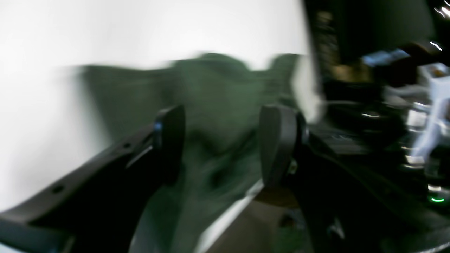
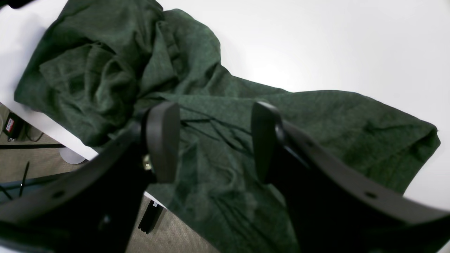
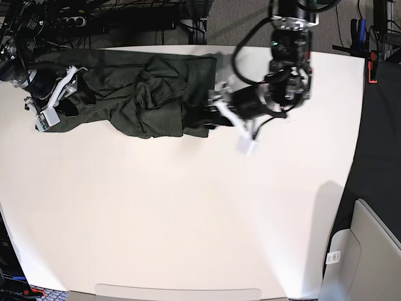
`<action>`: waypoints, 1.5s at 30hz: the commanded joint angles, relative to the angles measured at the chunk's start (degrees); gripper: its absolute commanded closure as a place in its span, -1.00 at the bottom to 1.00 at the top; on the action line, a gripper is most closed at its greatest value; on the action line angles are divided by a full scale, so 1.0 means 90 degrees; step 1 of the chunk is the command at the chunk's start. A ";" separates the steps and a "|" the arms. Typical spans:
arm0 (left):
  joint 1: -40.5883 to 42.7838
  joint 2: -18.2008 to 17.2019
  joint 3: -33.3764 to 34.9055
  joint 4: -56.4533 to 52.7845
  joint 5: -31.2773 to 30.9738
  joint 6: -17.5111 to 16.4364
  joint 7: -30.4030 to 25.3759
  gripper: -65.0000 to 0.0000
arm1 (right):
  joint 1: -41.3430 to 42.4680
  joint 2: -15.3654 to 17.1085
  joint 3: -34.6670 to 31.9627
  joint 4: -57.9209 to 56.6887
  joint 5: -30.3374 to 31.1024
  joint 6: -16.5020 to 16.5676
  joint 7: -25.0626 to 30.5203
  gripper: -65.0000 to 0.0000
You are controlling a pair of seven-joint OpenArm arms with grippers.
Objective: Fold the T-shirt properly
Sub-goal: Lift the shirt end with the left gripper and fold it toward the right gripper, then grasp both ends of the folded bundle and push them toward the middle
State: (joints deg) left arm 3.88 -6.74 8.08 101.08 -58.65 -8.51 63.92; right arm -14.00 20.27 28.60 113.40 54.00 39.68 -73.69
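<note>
The T-shirt [image 3: 138,94] is a dark olive-green knit, lying bunched and creased along the table's far left edge. In the right wrist view the T-shirt [image 2: 105,70] is crumpled at its upper left, smoother toward the right, and part of it hangs past the table edge. My right gripper [image 2: 211,140] hovers over the fabric, open, with nothing between its fingers; in the base view the right gripper [image 3: 53,103] is at the shirt's left end. My left gripper [image 3: 213,113] is at the shirt's right end. The blurred left wrist view shows the left gripper [image 1: 221,140] open, with the T-shirt [image 1: 211,88] beyond it.
The white table [image 3: 188,219] stretches wide toward the near side. Beyond the far table edge [image 2: 52,131] lie floor, cables and dark equipment [image 3: 125,19]. A grey object [image 3: 369,251] stands off the table at the lower right.
</note>
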 commanded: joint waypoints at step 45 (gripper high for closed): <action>0.0043 -0.0955 0.0094 -0.1370 -0.0140 -0.0036 -0.0934 1.00 | -0.0442 0.0663 0.1272 0.0073 0.0081 0.0035 0.0124 0.07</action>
State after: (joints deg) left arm 5.04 -15.25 8.97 87.99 -59.99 -8.84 55.44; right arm -18.00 24.91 39.27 113.40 54.08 39.70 -73.52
